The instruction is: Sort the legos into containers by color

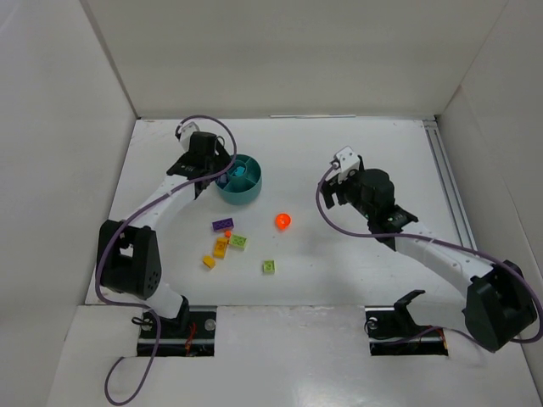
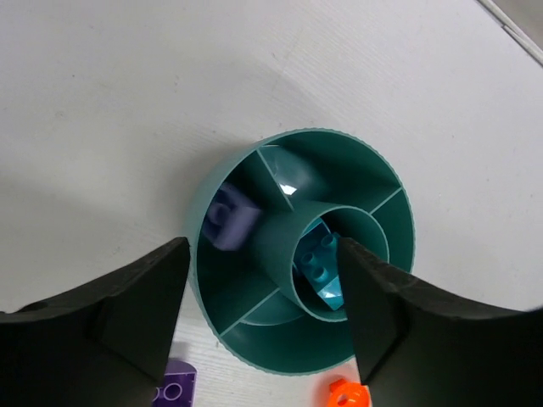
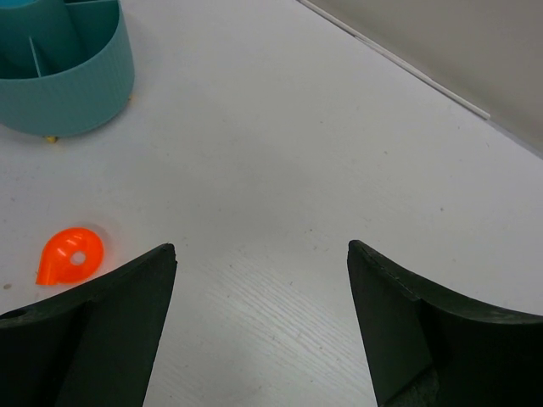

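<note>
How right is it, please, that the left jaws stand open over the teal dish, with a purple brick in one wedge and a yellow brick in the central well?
Not quite: the left wrist view shows a teal brick, not yellow, in the central well. The left jaws do stand open over the teal dish, a purple brick in one wedge.

I have the dish (image 1: pixel 246 193) far-left on the table (image 1: pixel 356 263), one brick (image 2: pixel 321 264) in its central well (image 2: pixel 344 209), another brick (image 2: pixel 227 219) in a wedge compartment (image 2: pixel 222 273) (left of the well, by my wrist view), loose bricks (image 1: pixel 229 242) before it, the rounded piece (image 1: pixel 282 221) to their right.
</note>
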Tool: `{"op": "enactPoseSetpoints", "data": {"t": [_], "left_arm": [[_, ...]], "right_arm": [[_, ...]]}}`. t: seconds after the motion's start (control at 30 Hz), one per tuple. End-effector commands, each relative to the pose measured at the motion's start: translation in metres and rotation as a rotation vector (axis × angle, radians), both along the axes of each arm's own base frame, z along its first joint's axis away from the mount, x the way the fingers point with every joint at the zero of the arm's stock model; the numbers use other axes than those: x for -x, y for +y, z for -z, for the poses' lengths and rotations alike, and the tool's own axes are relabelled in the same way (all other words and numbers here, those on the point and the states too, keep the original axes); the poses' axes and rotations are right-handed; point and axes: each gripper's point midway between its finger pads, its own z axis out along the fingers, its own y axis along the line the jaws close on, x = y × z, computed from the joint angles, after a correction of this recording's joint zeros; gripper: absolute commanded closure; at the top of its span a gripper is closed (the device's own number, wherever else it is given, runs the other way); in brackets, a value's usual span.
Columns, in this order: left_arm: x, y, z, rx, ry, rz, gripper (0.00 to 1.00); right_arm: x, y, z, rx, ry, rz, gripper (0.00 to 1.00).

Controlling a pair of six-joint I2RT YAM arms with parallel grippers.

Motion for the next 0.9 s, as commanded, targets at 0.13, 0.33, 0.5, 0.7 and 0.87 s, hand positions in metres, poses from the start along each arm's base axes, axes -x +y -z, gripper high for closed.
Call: {"op": "enactPoseSetpoints", "data": {"t": [0.13, 0.33, 0.5, 0.7, 0.87], "left_arm": [[-0.001, -0.007, -0.029, -0.007, -0.060, 0.025, 0.27], [0.044, 0.005, -0.005, -0.003, -0.016, 0.022, 0.21], [0.085, 0.004, 0.038, 0.055, 0.016, 0.076, 0.20], [0.101, -0.020, 0.062, 0.163, -0.043, 0.221, 0.20], [0.100, -0.018, 0.078, 0.145, -0.041, 0.206, 0.20]], "right_arm": [[0.005, -0.005, -0.014, -0.035, -0.036, 0.010, 0.14], [0.011, -0.007, -0.009, -0.035, -0.031, 0.001, 0.14], [0.016, -0.005, -0.003, -0.035, -0.020, -0.021, 0.14], [0.017, -0.001, 0.003, -0.038, 0.003, -0.038, 0.14], [0.017, 0.001, 0.003, -0.039, 0.004, -0.047, 0.14]]}}
